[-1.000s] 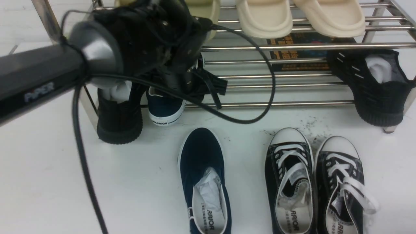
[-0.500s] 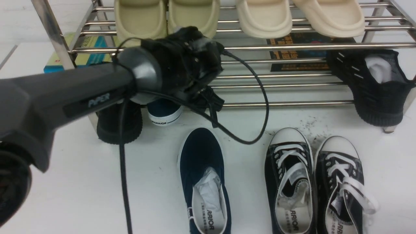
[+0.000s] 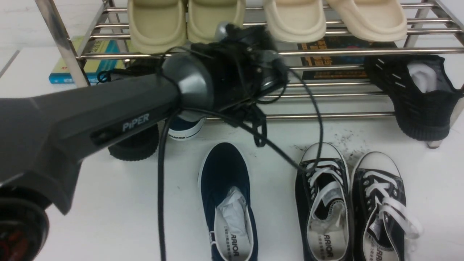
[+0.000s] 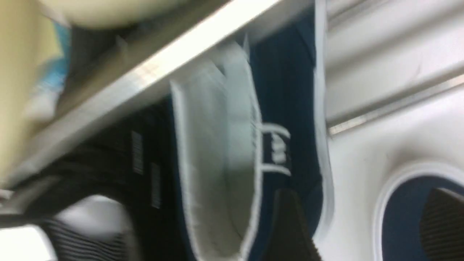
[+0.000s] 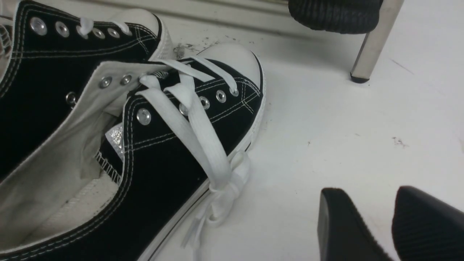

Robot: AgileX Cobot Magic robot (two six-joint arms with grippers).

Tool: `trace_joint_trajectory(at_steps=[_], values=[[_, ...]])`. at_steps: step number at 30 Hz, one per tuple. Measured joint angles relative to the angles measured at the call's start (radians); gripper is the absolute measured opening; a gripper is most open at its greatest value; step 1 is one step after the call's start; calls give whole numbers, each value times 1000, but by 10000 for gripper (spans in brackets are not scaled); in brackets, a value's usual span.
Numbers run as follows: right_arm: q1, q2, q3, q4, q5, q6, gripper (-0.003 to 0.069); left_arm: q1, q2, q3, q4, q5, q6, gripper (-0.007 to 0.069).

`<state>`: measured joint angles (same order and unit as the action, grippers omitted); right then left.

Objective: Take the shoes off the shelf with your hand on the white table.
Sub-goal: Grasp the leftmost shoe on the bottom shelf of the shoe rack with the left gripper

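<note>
The dark grey left arm [image 3: 108,112], with PIPER written on it, reaches across to the shiny shelf [image 3: 326,116]. The left pincer [image 4: 360,195] is spread wide and there is nothing between its two fingers [image 4: 290,224]. One finger is just in front of the side of the navy slip-on on the shelf [image 4: 286,90]. That picture is blurry, so I cannot tell if it touches the shoe.

This shoe sits near the left end of the bottom row. Its navy heel pokes out over the front bar, and from the front the arm hides the rest of it. Just beside it is a black knit sneaker [image 3: 134,146]. Another black knit sneaker [image 3: 420,101] is at the far right end of the shelf.

The navy slip-on on the tabletop [image 3: 224,181] lies flat on the white tabletop [image 3: 108,217]. Its toe points at the shelf and it has crumpled paper inside. To its right stand a black-and-white lace-up sneaker [image 3: 320,195] and its twin [image 3: 380,210]. A loose black cable [image 3: 320,127] hangs from the arm down to the first one's toe.

Cream slippers [image 3: 293,20] fill the top row. A blue-green book [image 3: 90,63] lies behind the shelf.

The right pincer [image 5: 378,194] is low over bare tabletop beside a lace-up sneaker. Its fingers are a little apart and hold nothing.
</note>
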<state>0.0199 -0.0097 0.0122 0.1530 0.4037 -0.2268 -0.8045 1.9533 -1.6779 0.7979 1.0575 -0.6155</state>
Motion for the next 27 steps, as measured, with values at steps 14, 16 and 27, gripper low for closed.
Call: trace_joint_trajectory(at_steps=[14, 16, 27], values=[[0, 0, 0, 0, 0, 0, 240, 152, 59, -18, -64, 1, -139, 448], [0, 0, 0, 0, 0, 0, 240, 152, 66, -18, -64, -3, -139, 448], [0, 0, 0, 0, 0, 0, 240, 157, 72, -21, -151, -58, -132, 448]])
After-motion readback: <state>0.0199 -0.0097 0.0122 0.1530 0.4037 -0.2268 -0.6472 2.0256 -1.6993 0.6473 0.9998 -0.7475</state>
